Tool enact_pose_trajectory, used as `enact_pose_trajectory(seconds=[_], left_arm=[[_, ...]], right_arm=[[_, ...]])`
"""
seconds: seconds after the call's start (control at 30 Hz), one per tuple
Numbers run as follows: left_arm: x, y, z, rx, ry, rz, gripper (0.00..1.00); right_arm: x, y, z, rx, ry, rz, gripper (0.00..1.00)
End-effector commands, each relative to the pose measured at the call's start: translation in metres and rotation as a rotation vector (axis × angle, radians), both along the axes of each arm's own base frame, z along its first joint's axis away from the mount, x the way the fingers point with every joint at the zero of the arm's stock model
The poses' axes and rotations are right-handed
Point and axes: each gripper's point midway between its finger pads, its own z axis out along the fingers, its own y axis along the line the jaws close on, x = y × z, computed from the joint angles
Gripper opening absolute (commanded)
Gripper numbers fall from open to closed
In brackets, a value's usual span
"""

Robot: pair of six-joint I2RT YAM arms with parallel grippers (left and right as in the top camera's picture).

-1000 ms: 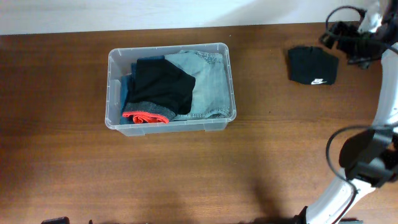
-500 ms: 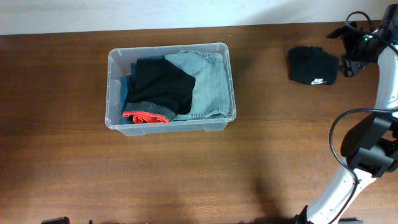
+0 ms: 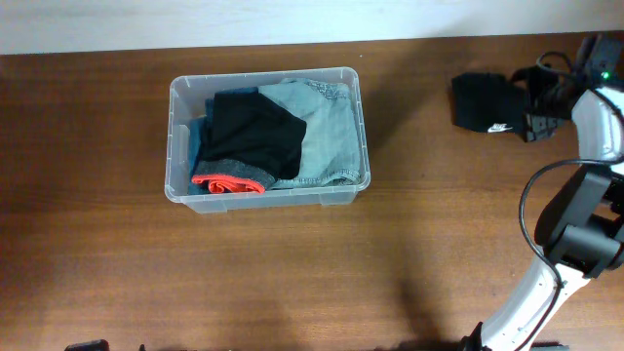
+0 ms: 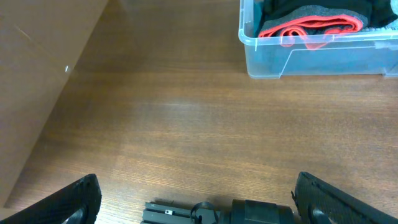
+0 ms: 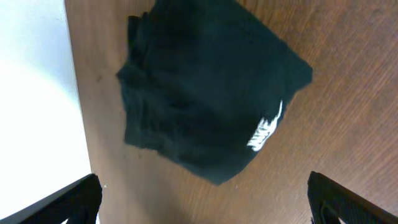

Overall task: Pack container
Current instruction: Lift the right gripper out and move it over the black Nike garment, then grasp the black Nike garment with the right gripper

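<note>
Container [image 3: 312,198] of clear plastic sits on the wooden table [image 3: 146,283], toward 10 o'clock in the overhead view. It holds a black cloth [image 3: 252,132] laid over folded denim [image 3: 327,136], with a red-edged grey cloth [image 3: 229,180] at its 7 o'clock corner. Well apart, at 2 o'clock on the table, a folded black logo garment [image 3: 487,102] lies flat. The right gripper [image 3: 534,102] hangs at that garment's 3 o'clock edge, jaws spread wide, holding nothing. The left gripper [image 4: 198,190], likewise spread and empty, hovers high over the wood, the container at its 1 o'clock.
</note>
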Motion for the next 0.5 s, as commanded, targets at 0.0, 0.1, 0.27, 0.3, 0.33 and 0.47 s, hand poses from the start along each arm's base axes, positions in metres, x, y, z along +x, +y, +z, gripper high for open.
enact_pose_trajectory(seconds=[0.0,0.1,0.27,0.3,0.33,0.47], left_arm=[[-0.001,0.003,0.0,0.011,0.001,0.008,0.99],[-0.001,0.003,0.0,0.011,0.0,0.008,1.0],[-0.001,0.003,0.0,0.011,0.0,0.008,0.99],[-0.001,0.003,0.0,0.011,0.0,0.008,0.99],[-0.001,0.003,0.0,0.011,0.0,0.008,0.99],[-0.001,0.003,0.0,0.011,0.0,0.008,0.99]], right_arm=[[-0.002,0.001,-0.027,0.006,-0.005,0.022,0.99],[-0.002,0.004,-0.042,0.015,-0.024,0.028,0.99],[-0.012,0.01,-0.067,0.029,-0.011,0.021,0.99],[-0.014,0.011,-0.072,0.031,-0.008,0.021,0.99],[-0.015,0.012,-0.075,0.032,-0.008,0.021,0.99],[-0.013,0.01,-0.082,0.017,-0.037,0.022,0.99]])
